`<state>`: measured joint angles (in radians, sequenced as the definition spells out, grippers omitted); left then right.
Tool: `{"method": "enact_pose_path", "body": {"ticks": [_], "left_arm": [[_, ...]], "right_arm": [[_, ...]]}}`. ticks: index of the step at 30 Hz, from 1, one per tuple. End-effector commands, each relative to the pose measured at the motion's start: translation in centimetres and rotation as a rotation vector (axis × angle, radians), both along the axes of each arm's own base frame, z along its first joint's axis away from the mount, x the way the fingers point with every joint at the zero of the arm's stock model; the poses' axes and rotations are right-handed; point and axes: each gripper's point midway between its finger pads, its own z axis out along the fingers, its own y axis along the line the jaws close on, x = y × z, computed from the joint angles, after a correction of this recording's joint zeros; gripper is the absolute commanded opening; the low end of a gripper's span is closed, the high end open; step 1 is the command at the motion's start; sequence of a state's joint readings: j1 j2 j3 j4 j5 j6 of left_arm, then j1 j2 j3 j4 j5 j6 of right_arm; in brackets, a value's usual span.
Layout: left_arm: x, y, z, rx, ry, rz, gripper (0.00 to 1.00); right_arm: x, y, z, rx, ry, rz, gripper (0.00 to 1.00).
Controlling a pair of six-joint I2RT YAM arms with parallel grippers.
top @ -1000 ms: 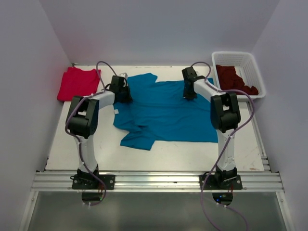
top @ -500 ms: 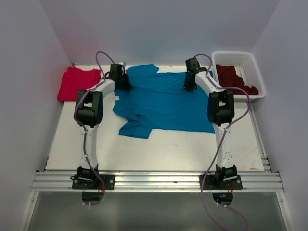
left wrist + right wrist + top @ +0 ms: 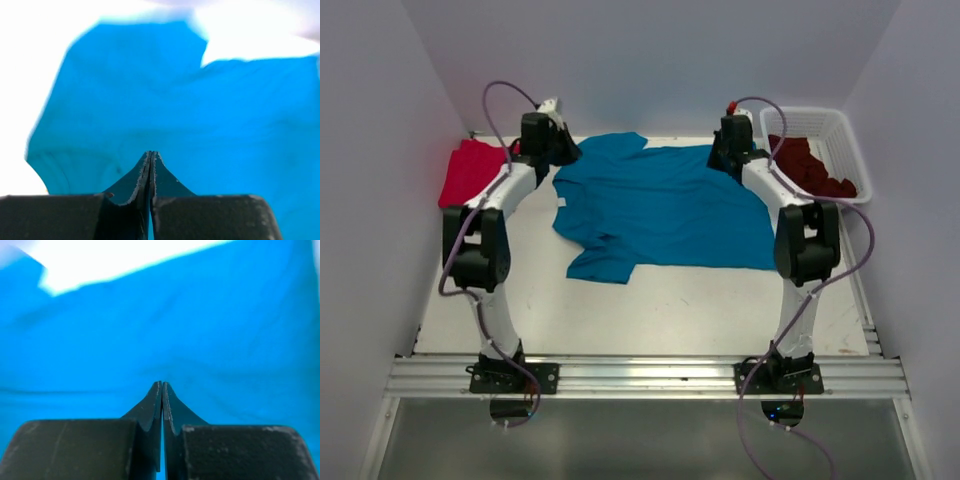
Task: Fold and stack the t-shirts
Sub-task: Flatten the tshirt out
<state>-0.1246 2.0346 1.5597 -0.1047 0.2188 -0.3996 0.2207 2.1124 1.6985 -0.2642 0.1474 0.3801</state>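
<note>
The teal blue t-shirt (image 3: 660,210) lies spread flat across the middle of the table, its near-left sleeve sticking out toward me. My left gripper (image 3: 563,153) is at the shirt's far left corner and my right gripper (image 3: 721,162) at its far right corner. In the left wrist view the jaws (image 3: 150,154) are pressed shut with teal cloth (image 3: 200,110) beyond them. It is the same in the right wrist view (image 3: 162,384), over teal cloth (image 3: 175,325). A bright red t-shirt (image 3: 470,172) lies folded at the far left. Dark maroon t-shirts (image 3: 810,165) lie in the basket.
The white lattice basket (image 3: 848,145) stands at the far right corner, close to my right arm. The back wall is just behind both grippers. The red shirt lies beside my left arm's forearm.
Both grippers have moved away from me toward the back wall, dragging the teal shirt's far edge with them. The shirt has slid farther back and lies flatter.
</note>
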Motion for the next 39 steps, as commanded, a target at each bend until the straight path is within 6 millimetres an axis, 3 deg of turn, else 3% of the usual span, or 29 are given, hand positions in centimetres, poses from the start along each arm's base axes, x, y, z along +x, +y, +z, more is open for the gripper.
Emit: {"method": "enact_pose_path", "body": {"ticks": [1, 3, 4, 5, 6, 7, 8, 9, 10, 11, 12, 13, 14, 16, 17, 20, 21, 23, 24, 26, 31, 35, 39], "left_arm": [[0.8, 0.6, 15.7, 0.0, -0.425, -0.003, 0.04], [-0.6, 0.4, 17.3, -0.012, -0.423, -0.01, 0.06], [-1.0, 0.7, 17.3, -0.003, -0.399, 0.011, 0.06], [-2.6, 0.7, 14.7, 0.017, -0.272, 0.005, 0.1], [-4.3, 0.3, 13.7, 0.036, -0.227, 0.001, 0.23], [-5.7, 0.3, 12.3, 0.051, -0.18, 0.009, 0.42], [-7.5, 0.1, 10.5, 0.066, -0.12, 0.005, 0.6], [-10.6, -0.1, 8.1, 0.084, -0.064, 0.002, 0.69], [-12.2, 0.0, 6.8, 0.086, -0.033, 0.009, 0.99], [-14.3, 0.2, 6.8, 0.076, -0.022, 0.014, 1.0], [-16.7, 0.9, 3.2, 0.083, 0.077, 0.043, 1.0], [-18.1, 1.3, 2.2, 0.084, 0.112, 0.053, 1.0], [-20.6, 1.6, 0.4, 0.068, 0.164, 0.071, 1.0], [-22.6, 1.7, -0.8, 0.038, 0.208, 0.082, 1.0], [-24.1, 1.7, -1.5, 0.004, 0.227, 0.096, 1.0], [-25.7, 1.4, -0.4, -0.07, 0.178, 0.105, 0.96], [-26.8, 1.5, -1.2, -0.088, 0.193, 0.116, 0.94], [-27.9, 1.9, -0.8, -0.112, 0.152, 0.146, 0.88], [-28.2, 2.3, -0.9, -0.111, 0.143, 0.163, 0.86], [-28.8, 2.5, -0.7, -0.125, 0.12, 0.177, 0.73], [-30.5, 1.7, -4.6, -0.189, 0.181, 0.16, 0.37], [-31.0, 0.9, -7.5, -0.238, 0.229, 0.146, 0.35], [-30.4, 1.3, -8.4, -0.24, 0.216, 0.182, 0.38]], "right_arm": [[0.9, -0.3, 16.0, 0.033, -0.418, -0.023, 0.0], [-0.7, -0.1, 16.1, 0.02, -0.401, -0.006, 0.0], [-1.9, -0.5, 17.9, 0.013, -0.421, -0.021, 0.0], [-3.3, -0.6, 16.4, -0.009, -0.364, -0.019, 0.0], [-4.3, -0.7, 16.3, -0.014, -0.348, -0.025, 0.02], [-5.4, -1.1, 16.3, -0.017, -0.337, -0.034, 0.09], [-7.5, -1.5, 15.6, -0.022, -0.307, -0.031, 0.33], [-8.7, -1.8, 15.4, -0.017, -0.294, -0.04, 0.38], [-10.7, -2.1, 14.8, -0.018, -0.275, -0.035, 0.44], [-12.1, -2.4, 14.1, -0.02, -0.247, -0.035, 0.6], [-13.1, -2.6, 13.7, -0.021, -0.229, -0.038, 0.65], [-14.5, -3.0, 12.1, -0.032, -0.186, -0.039, 0.66], [-16.1, -3.5, 12.5, -0.03, -0.183, -0.044, 0.67], [-18.2, -3.9, 11.2, -0.03, -0.137, -0.045, 0.72], [-19.5, -4.3, 11.5, -0.021, -0.131, -0.063, 0.72], [-22.0, -5.1, 10.5, -0.027, -0.082, -0.075, 0.72], [-22.8, -5.3, 11.2, -0.019, -0.102, -0.08, 0.72], [-24.1, -5.9, 10.6, -0.038, -0.071, -0.09, 0.7], [-24.6, -6.5, 10.8, -0.048, -0.077, -0.106, 0.69], [-25.4, -6.8, 9.9, -0.062, -0.052, -0.11, 0.68], [-26.5, -6.9, 7.7, -0.063, 0.006, -0.116, 0.64], [-26.7, -6.9, 6.6, -0.066, 0.035, -0.121, 0.63], [-26.5, -7.0, 6.5, -0.076, 0.036, -0.118, 0.63]]}}
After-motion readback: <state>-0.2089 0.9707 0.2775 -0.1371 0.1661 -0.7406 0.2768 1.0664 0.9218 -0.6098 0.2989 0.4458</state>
